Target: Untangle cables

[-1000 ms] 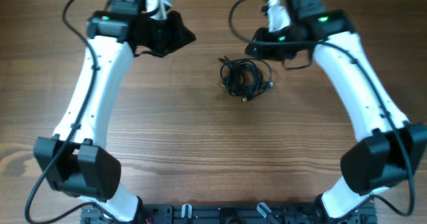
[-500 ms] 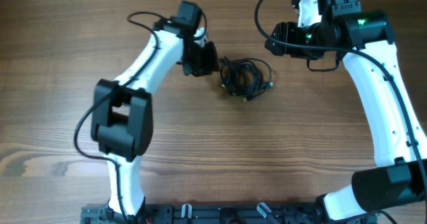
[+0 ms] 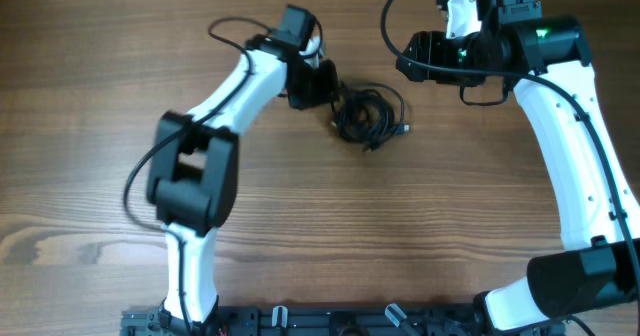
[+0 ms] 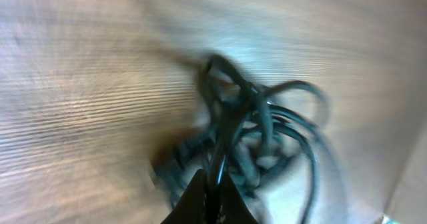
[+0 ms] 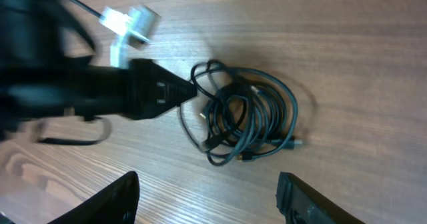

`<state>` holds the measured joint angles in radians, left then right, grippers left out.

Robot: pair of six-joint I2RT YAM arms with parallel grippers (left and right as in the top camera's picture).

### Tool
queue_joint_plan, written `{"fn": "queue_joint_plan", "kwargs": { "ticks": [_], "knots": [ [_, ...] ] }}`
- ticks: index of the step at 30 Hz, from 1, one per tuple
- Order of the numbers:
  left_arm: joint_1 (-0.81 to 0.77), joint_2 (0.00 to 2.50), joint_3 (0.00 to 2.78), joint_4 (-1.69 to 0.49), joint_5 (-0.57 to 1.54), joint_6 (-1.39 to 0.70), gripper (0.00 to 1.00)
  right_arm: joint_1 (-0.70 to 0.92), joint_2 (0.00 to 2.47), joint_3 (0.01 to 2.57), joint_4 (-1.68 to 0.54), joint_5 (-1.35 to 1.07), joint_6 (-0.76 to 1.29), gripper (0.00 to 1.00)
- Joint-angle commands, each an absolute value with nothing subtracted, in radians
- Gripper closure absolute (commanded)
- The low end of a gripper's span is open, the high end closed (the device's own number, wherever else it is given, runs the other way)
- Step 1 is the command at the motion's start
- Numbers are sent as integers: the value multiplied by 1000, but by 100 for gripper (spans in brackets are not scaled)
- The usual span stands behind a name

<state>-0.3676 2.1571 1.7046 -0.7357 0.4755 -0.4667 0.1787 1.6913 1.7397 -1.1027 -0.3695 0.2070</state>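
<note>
My left gripper (image 3: 332,84) pinches the cables (image 3: 368,116) at the edge.
It seems closed on one loop, so I can pull it free.

Robotics lab bench: wood-grain tabletop (image 3: 330,236), white-and-black left arm (image 3: 225,96) and right arm (image 3: 575,146), black base rail (image 3: 330,321).
</note>
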Motion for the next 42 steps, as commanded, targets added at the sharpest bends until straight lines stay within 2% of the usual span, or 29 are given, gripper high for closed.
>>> {"fn": "queue_joint_plan", "kwargs": {
  "ticks": [1, 6, 10, 12, 16, 19, 22, 27, 30, 33, 36, 39, 42],
  "knots": [
    [-350, 1858, 1758, -717, 561, -299, 96, 211, 1705, 1752, -1061, -446, 153, 34],
    [-351, 1694, 1758, -770, 564, -325, 96, 280, 1705, 1752, -994, -504, 131, 40],
    [-321, 1683, 1758, -789, 595, -516, 96, 301, 1705, 1752, -989, -504, 176, 51],
    [-302, 1681, 1758, -765, 652, -544, 96, 307, 1705, 1752, -988, -503, 187, 51],
    [-237, 1657, 1761, -654, 730, -584, 96, 310, 1705, 1752, -1002, -525, 182, 44],
    [-184, 1607, 1761, -530, 812, -664, 96, 317, 1705, 1752, -1006, -526, 183, 43],
    [-171, 1569, 1761, -425, 914, -825, 96, 350, 1705, 1752, -992, -483, 186, 35],
    [-156, 1555, 1761, -244, 1083, -1043, 96, 366, 1706, 1752, -929, -416, 186, 32],
    [-127, 1555, 1761, -209, 1080, -1097, 96, 368, 1710, 1752, -928, -429, 183, 32],
    [-99, 1555, 1761, -133, 1050, -1250, 96, 378, 1713, 1752, -923, -511, 110, 31],
    [-80, 1555, 1761, 75, 1046, -1452, 96, 408, 1713, 1752, -902, -541, 48, 28],
    [-80, 1555, 1761, 203, 1027, -1557, 96, 433, 1713, 1752, -895, -564, 8, 27],
    [-80, 1555, 1761, 219, 1020, -1618, 96, 442, 1713, 1752, -867, -578, 0, 27]
  ]
}}
